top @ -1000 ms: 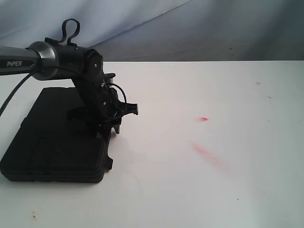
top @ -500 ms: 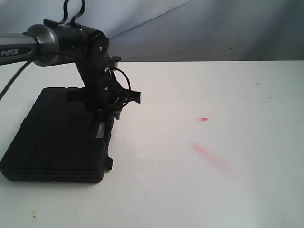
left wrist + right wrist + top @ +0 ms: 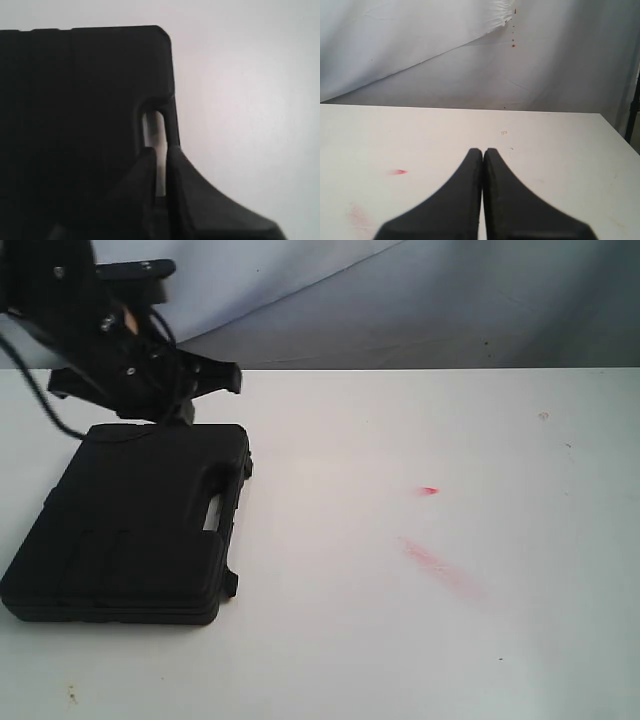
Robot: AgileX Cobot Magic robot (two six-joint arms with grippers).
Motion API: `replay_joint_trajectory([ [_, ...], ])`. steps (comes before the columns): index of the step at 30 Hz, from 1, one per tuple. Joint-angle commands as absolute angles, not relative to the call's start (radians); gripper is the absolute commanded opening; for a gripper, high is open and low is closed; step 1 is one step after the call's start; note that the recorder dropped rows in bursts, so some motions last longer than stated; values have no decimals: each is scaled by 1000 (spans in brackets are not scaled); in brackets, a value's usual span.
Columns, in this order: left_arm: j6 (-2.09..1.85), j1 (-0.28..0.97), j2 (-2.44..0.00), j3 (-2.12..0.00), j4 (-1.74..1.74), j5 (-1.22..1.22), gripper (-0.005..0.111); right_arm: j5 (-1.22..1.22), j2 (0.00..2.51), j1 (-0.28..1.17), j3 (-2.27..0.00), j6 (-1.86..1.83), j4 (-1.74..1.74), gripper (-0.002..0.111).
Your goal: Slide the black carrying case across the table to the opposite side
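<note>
The case (image 3: 130, 525) is lying flat on the table (image 3: 420, 640), sitting at about 8 o'clock in the exterior view, close to the table's 9 o'clock edge. Its handle cut-out (image 3: 213, 513) is facing 3 o'clock, with white tabletop showing through the slot. The left gripper (image 3: 161, 152) is hanging over the case's 12 o'clock end, up at about 10 o'clock in the exterior view. Its fingers are pointing toward the handle slot, with the jaws nearly together and only a thin slit between them, gripping nothing. The tips are not touching the lid. The right gripper (image 3: 482, 151) is showing only in its own wrist view, hovering over bare table. Its fingers are pressed together, closed, and holding nothing. A long red smear (image 3: 435, 565) is lying at about 3 o'clock from the case, well apart from it, with a small red spot (image 3: 428, 490) just beyond it toward 12 o'clock. A grey cloth backdrop (image 3: 400, 300) is hanging behind the table's 12 o'clock edge.
</note>
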State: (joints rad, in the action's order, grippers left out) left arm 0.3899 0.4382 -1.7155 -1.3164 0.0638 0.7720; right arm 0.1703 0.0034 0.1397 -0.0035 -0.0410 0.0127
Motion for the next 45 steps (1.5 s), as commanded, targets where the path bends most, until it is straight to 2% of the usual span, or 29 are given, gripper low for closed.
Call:
replay_joint_trajectory([
  [1,364,384,-1551,-1149,65,683,0,162,0,141,0,-41,9,0],
  [7,153,252,-1282,-891,62,562,0,162,0,141,0,-41,9,0],
  [15,158,16,-926,-581,55,411,0,162,0,141,0,-41,9,0],
  [19,159,-55,-768,-488,-10,354,0,162,0,141,0,-41,9,0],
  [30,159,-60,-375,-154,-72,143,0,162,0,141,0,-41,9,0],
  [37,156,0,-111,-98,-96,141,0,162,0,141,0,-41,9,0],
  [45,44,16,0,0,-96,132,0,162,0,141,0,-41,9,0],
])
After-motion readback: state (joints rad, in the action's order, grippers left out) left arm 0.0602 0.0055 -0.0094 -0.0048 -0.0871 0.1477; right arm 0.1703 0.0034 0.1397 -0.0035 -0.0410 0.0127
